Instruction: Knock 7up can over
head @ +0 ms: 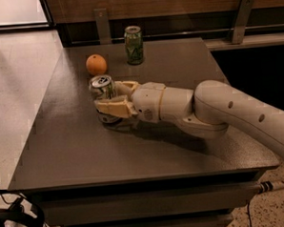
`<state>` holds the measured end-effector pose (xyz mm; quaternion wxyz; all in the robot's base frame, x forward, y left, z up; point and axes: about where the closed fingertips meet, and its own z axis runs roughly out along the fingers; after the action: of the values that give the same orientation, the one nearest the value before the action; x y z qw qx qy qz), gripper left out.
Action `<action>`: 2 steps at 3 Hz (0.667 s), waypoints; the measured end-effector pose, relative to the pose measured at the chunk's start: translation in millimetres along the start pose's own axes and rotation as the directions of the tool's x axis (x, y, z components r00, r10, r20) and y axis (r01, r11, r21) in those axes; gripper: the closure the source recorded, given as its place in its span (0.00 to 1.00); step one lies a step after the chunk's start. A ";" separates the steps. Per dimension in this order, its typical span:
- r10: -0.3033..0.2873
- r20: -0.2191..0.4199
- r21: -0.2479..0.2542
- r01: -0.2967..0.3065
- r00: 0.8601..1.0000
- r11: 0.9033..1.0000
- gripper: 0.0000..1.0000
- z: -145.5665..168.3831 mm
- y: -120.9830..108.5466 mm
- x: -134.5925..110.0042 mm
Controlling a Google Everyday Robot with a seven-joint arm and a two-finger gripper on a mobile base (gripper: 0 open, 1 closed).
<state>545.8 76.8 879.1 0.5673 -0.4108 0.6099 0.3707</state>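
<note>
The 7up can (101, 87), pale silver with a shiny top, stands near upright on the dark table (62, 148), left of centre. My gripper (109, 99) reaches in from the right, low over the table, and is shut on the can. One tan finger (114, 108) crosses the can's lower front. The other finger (126, 86) runs behind it. The can's lower body is mostly hidden by the front finger.
An orange (96, 64) lies just behind the 7up can. A darker green can (134, 45) stands upright near the table's back edge. A wooden wall with metal brackets runs behind the table. Floor lies to the left.
</note>
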 end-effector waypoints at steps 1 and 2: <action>0.005 -0.082 0.025 -0.003 0.997 1.000 1.00 -19.6 -7.3 1.7; 0.004 -0.186 0.056 0.007 0.982 0.998 1.00 -45.1 -10.5 -2.5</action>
<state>538.0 31.4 885.4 0.5195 -0.4281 0.6701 0.3128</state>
